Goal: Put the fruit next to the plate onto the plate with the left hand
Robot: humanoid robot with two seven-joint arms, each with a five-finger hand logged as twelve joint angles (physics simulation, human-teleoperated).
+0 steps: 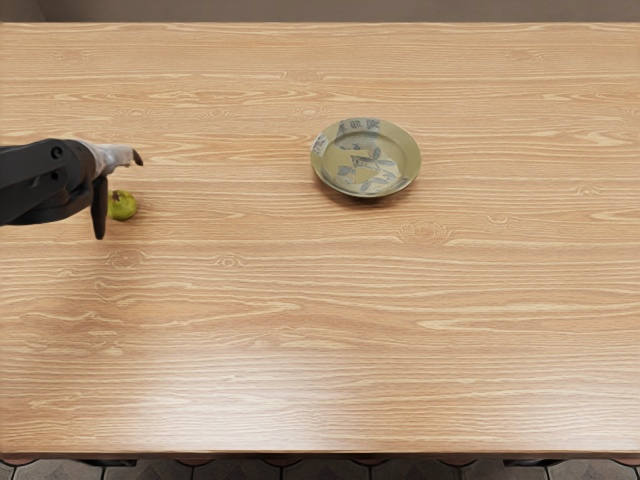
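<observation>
The fruit [123, 205] lies on the table [320, 350] near its left edge, well apart from the plate [365, 157], which sits right of centre and toward the far side. The fruit is small, yellow-green and nearly round. It looks a touch taller than wide, with what may be a stalk end pointing away from the camera, but it is too small to fix a long axis with any certainty.

The left arm comes in from the left edge, and the left hand [100, 172] is just beside the fruit, on its left and slightly beyond it. The fingers [99, 212] are spread and hold nothing: one dark finger points straight down toward the near edge, close against the fruit's left side, its tip reaching a little past the fruit's near side, and another points right, past the fruit's far side. Whether the downward finger touches the fruit cannot be told. The plate is a shallow greenish dish with a blue-grey pattern.
</observation>
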